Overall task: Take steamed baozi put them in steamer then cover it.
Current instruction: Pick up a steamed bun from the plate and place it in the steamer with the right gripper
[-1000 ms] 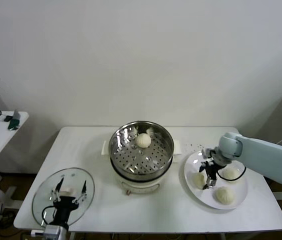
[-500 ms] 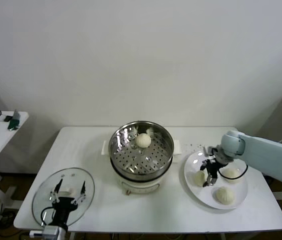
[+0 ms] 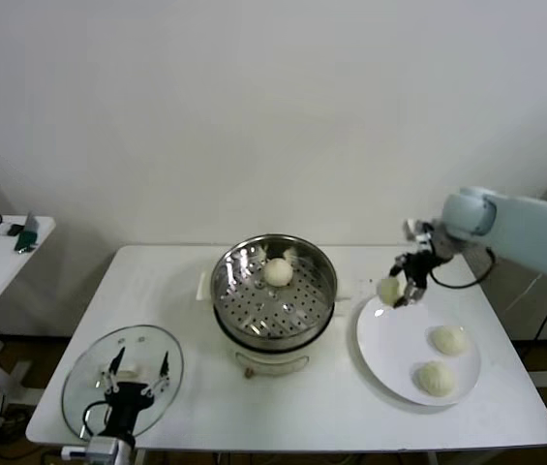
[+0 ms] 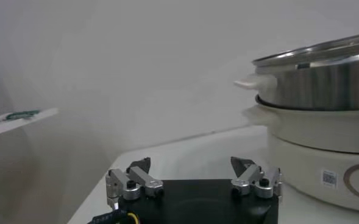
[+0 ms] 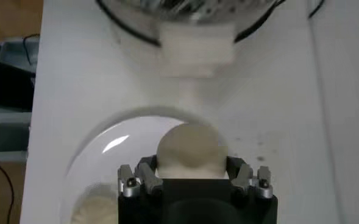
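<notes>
Right gripper (image 3: 398,291) is clamped on one bun (image 3: 388,289), held in the air above the near-steamer edge of the white plate (image 3: 399,363); in the right wrist view the bun (image 5: 190,151) sits squarely between the fingers (image 5: 144,173). Two more buns (image 3: 448,339) lie on the plate. One bun (image 3: 278,272) rests in the steamer (image 3: 274,288). Left gripper (image 3: 137,370) hovers spread wide over the glass lid (image 3: 87,379).

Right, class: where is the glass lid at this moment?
In the head view, the glass lid lies flat on the table's front left corner, left of the steamer, with the open left tool over it.
</notes>
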`<state>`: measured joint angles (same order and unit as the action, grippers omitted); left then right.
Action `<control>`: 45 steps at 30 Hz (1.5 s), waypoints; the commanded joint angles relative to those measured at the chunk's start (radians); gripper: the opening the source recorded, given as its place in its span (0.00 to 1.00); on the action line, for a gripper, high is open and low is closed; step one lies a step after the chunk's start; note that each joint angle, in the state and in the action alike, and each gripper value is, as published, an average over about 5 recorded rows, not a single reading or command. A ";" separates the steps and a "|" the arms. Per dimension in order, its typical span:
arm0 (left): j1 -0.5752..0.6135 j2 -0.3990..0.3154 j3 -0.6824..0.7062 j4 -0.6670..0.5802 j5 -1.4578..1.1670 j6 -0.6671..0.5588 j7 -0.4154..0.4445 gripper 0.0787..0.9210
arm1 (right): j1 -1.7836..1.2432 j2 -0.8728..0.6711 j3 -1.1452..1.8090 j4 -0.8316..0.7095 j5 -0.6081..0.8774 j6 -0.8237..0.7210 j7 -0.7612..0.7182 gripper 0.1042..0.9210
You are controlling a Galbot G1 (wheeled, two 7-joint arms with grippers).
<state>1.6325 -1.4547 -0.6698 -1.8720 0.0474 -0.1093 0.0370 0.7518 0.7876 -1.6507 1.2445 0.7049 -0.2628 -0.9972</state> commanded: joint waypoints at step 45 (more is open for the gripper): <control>0.038 0.018 0.018 -0.027 -0.009 -0.006 -0.004 0.88 | -0.142 0.772 -0.029 -0.324 0.243 -0.055 0.040 0.77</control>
<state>1.6669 -1.4371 -0.6500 -1.9013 0.0380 -0.1157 0.0337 0.6506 1.5146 -1.6835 0.9466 0.9708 -0.3174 -0.9586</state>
